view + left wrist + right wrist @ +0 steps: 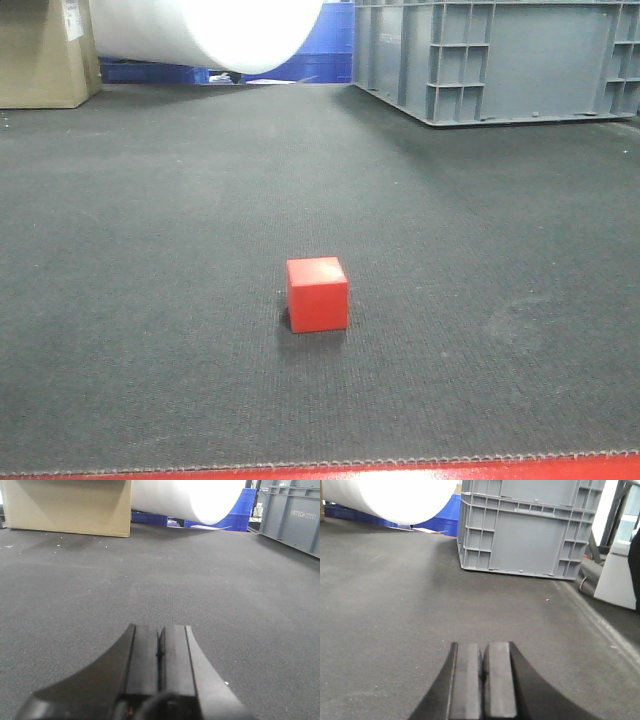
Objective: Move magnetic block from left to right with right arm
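The magnetic block (317, 293), a small red cube with a lighter top, rests alone on the dark grey mat near the middle of the front view. Neither arm appears in that view. In the left wrist view my left gripper (160, 630) is held level well above bare mat, its two dark fingers pressed together with nothing between them. My right gripper (482, 647) is likewise shut and empty over the mat in the right wrist view. The block shows in neither wrist view.
A grey plastic crate (500, 55) stands at the back right, seen closer as the grey crate (525, 530). A cardboard box (45, 50) sits back left, with a large white roll (200, 30) and blue bins (320, 50) behind. A red strip (400, 470) marks the mat's front edge.
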`<control>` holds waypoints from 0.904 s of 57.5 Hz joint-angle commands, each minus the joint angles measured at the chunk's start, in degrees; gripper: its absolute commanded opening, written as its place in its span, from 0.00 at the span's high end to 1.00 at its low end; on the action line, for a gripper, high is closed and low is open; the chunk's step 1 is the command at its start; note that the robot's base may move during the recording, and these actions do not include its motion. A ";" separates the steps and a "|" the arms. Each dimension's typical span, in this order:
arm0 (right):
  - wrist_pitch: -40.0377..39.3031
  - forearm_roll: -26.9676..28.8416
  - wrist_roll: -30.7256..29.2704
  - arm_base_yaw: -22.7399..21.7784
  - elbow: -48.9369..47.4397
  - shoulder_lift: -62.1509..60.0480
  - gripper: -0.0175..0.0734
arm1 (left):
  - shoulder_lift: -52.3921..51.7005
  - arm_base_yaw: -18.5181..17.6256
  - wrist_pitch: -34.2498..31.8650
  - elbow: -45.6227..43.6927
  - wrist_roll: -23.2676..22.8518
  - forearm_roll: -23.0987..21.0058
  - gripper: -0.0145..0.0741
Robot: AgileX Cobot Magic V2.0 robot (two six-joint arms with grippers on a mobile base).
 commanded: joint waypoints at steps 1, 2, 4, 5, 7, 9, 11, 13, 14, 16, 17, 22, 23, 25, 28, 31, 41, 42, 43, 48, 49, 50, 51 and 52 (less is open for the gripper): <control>-4.07 -0.37 0.69 0.05 0.18 -1.22 0.77 | -0.53 -0.01 -4.49 0.39 -0.41 -0.15 0.98; -4.07 -0.37 0.69 0.05 0.18 -1.22 0.77 | -0.53 -0.01 -4.49 0.39 -0.41 -0.15 0.98; -4.14 -0.37 0.69 0.05 0.18 -1.22 0.77 | -0.53 -0.01 -4.49 0.39 -0.41 -0.15 0.98; -4.14 -0.37 0.69 0.05 0.18 -1.22 0.77 | -0.53 -0.01 -4.49 0.39 -0.41 -0.15 0.98; -4.14 -0.37 0.69 0.05 0.18 -1.22 0.77 | -0.53 -0.01 -4.49 0.39 -0.41 -0.15 0.98; -4.09 -0.37 0.69 0.05 0.18 -1.22 0.77 | -0.53 -0.01 -4.49 0.39 -0.41 -0.15 0.98; -4.03 -0.37 0.69 0.05 0.18 -1.22 0.77 | -0.53 -0.01 -4.49 0.39 -0.41 -0.15 0.98; -3.96 -0.37 0.69 0.05 0.18 -1.22 0.77 | -0.53 -0.01 -4.49 0.39 -0.41 -0.15 0.98; -3.96 -0.37 0.69 0.05 0.18 -1.22 0.77 | -0.53 -0.01 -4.49 0.39 -0.41 -0.15 0.98; -3.96 -0.37 0.69 0.05 0.18 -1.22 0.77 | -0.53 -0.01 -4.49 0.39 -0.41 -0.15 0.98; -3.96 -0.37 0.69 0.05 0.18 -1.22 0.77 | -0.53 -0.01 -4.49 0.39 -0.41 -0.15 0.98; -3.96 -0.37 0.69 0.05 0.18 -1.22 0.77 | -0.53 -0.01 -4.49 0.39 -0.41 -0.15 0.98; -3.96 -0.37 0.69 0.05 0.18 -1.22 0.77 | -0.53 -0.01 -4.49 0.39 -0.41 -0.15 0.98; -3.96 -0.37 0.69 0.05 0.18 -1.22 0.77 | -0.53 -0.01 -4.49 0.39 -0.41 -0.15 0.98; -3.96 -0.37 0.69 0.05 0.18 -1.22 0.77 | -0.53 -0.01 -4.49 0.39 -0.41 -0.15 0.98; -3.96 -0.37 0.69 0.05 0.18 -1.22 0.77 | -0.53 -0.01 -4.49 0.39 -0.41 -0.15 0.98; -3.96 -0.37 0.69 0.05 0.18 -1.22 0.77 | -0.53 -0.01 -4.49 0.39 -0.41 -0.15 0.98; -3.96 -0.37 0.69 0.05 0.18 -1.22 0.77 | -0.53 -0.01 -4.49 0.39 -0.41 -0.15 0.98; -3.96 -0.37 0.69 0.05 0.18 -1.22 0.77 | -0.53 -0.01 -4.49 0.39 -0.41 -0.15 0.98; -3.96 -0.37 0.69 0.05 0.18 -1.22 0.77 | -0.53 -0.01 -4.49 0.39 -0.41 -0.15 0.98; -3.96 -0.37 0.69 0.05 0.18 -1.22 0.77 | -0.53 -0.01 -4.49 0.39 -0.41 -0.15 0.98; -3.96 -0.37 0.69 0.05 0.18 -1.22 0.77 | -0.53 -0.01 -4.49 0.39 -0.41 -0.15 0.98; -3.96 -0.37 0.69 0.05 0.18 -1.22 0.77 | -0.53 -0.01 -4.49 0.39 -0.41 -0.15 0.98; -3.96 -0.37 0.69 0.05 0.18 -1.22 0.77 | -0.53 -0.01 -4.49 0.39 -0.41 -0.15 0.98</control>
